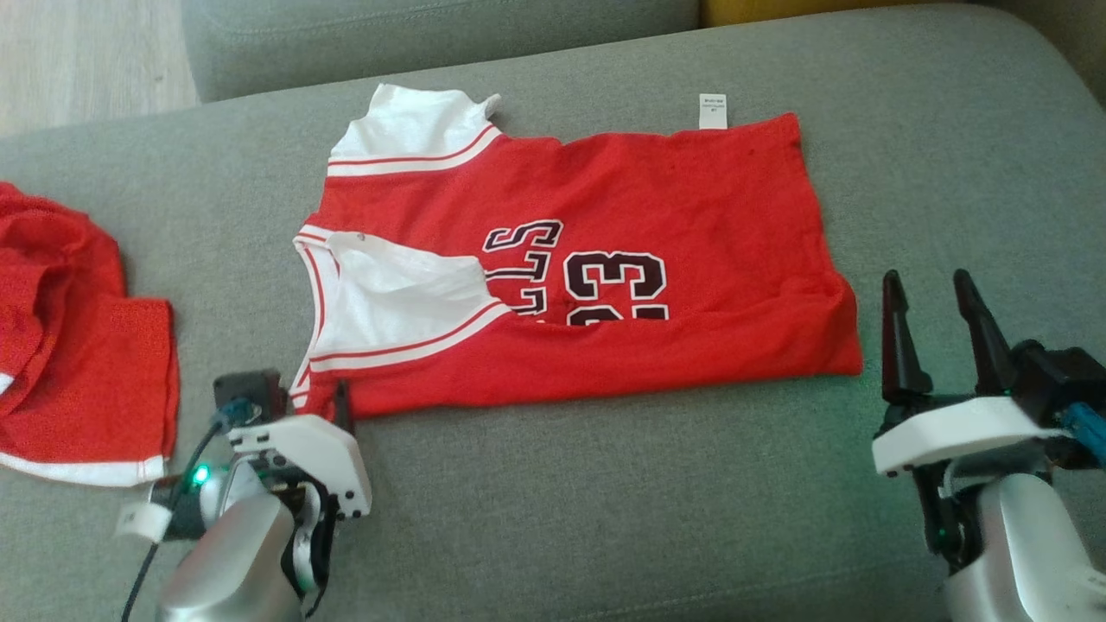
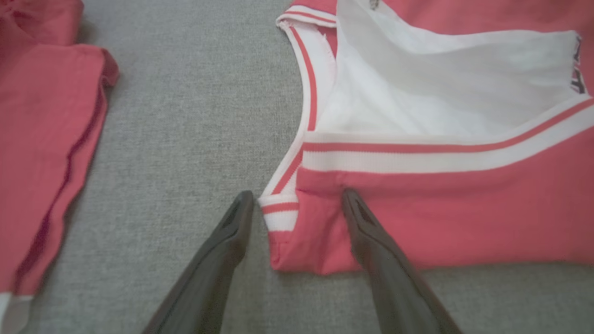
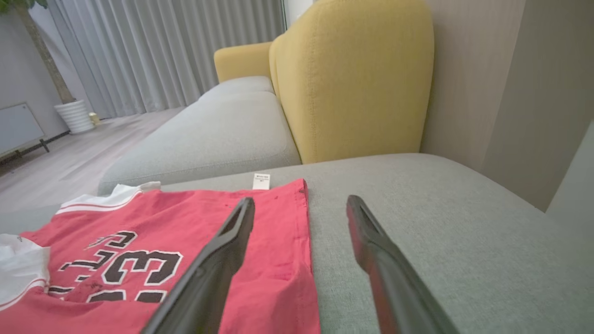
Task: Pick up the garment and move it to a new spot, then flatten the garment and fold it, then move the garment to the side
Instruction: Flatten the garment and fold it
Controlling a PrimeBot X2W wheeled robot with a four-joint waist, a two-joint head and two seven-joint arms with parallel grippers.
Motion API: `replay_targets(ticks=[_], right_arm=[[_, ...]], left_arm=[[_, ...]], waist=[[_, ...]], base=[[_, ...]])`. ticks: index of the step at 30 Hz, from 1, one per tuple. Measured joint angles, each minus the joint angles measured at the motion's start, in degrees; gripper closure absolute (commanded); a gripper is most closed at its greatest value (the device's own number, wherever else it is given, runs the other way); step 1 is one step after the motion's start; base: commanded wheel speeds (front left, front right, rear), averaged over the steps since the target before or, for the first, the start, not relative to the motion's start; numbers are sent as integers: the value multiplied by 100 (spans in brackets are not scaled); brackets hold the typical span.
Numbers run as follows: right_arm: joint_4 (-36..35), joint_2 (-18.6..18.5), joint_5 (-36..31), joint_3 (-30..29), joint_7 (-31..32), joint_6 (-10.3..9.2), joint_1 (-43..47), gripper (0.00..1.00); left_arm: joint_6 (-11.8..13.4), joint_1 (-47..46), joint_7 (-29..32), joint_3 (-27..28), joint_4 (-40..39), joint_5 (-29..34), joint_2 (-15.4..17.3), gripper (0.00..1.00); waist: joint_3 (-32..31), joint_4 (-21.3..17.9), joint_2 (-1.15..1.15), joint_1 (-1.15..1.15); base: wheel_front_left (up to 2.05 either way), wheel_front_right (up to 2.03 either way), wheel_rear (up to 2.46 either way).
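Currently, red jersey [image 1: 605, 259] lying lengthwise left to right; left gripper [image 2: 297, 195], open, straddles its near shoulder corner; right gripper [image 1: 926, 281], open, near the hem.

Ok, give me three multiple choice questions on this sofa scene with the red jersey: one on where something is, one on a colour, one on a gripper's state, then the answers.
1. Where is the crumpled red garment with the white hem, relative to the red and white basketball jersey? A on top of it; B to the robot's left; C to the robot's right.
2. What colour is the upholstered backrest beyond the grey fabric cushion? A yellow; B blue; C black.
3. How does the left gripper stand? A shut on the jersey; B shut and empty; C open.
Answers: B, it lies apart at the head view's left edge; A, the right wrist view shows yellow cloth; C, its fingers stand apart astride the jersey's near corner.
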Motion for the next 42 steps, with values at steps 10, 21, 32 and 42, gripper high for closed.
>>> replay_targets(ticks=[10,21,32,42], right_arm=[[461,60,-75,-495,454,0,-14,0],[1504,71,280,-676,769,0,-356,0],[2586,59,315,-628,926,0,-939,75],[2797,66,34,-521,906,0,-1071,100]], left_arm=[[-248,-188,-310,-109,0,34,-64,100],[-205,-197,-558,-215,-679,260,-48,100],[-107,-191,-377,-337,-1138,302,23,100],[-10,-46,-247,-376,-1144,302,209,100]], waist=[[110,156,0,0],[175,433,0,0],[310,636,0,1],[75,577,0,0]], base=[[0,0,0],[0,0,0],[0,0,0],[0,0,0]])
